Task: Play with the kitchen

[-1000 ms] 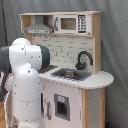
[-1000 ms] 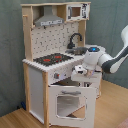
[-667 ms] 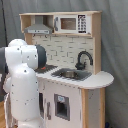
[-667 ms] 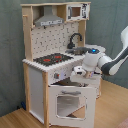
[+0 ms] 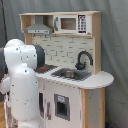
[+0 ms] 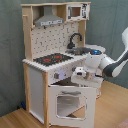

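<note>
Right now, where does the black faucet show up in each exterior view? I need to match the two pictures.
First exterior view: the black faucet arches right of centre, behind the sink, below the microwave.
Second exterior view: the faucet sits just right of centre, up against the tile-patterned back, above the arm's wrist.
Shared landmark: the grey hood on the upper shelf.

Lab or studio setup: grey-green curtain backdrop point(image 6: 12, 50) fills frame behind, wood floor point(image 6: 112, 107) at bottom, toy kitchen point(image 6: 55, 60) mid-frame.
</note>
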Tool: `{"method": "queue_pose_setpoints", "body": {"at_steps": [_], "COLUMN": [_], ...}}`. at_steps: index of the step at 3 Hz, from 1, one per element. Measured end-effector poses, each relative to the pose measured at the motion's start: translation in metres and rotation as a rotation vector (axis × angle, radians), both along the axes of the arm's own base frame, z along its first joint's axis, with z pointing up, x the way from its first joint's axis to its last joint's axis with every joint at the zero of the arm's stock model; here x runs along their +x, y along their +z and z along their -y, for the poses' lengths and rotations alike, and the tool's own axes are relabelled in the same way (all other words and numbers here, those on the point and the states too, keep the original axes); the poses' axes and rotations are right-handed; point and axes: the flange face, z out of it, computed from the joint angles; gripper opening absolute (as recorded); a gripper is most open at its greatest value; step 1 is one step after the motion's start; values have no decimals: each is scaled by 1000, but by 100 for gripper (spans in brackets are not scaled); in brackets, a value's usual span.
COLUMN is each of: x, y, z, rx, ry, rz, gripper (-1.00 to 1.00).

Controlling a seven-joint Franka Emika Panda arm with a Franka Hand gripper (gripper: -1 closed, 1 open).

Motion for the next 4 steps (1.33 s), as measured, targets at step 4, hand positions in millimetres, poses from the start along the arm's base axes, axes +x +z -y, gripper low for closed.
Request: {"method": "queue_pose_setpoints", "body": {"at_steps": [4], "x": [-59], "y": [-31], "z": [-54], "rx": [105], "ry": [-183], "rz": [41], "gripper": [-100]}}
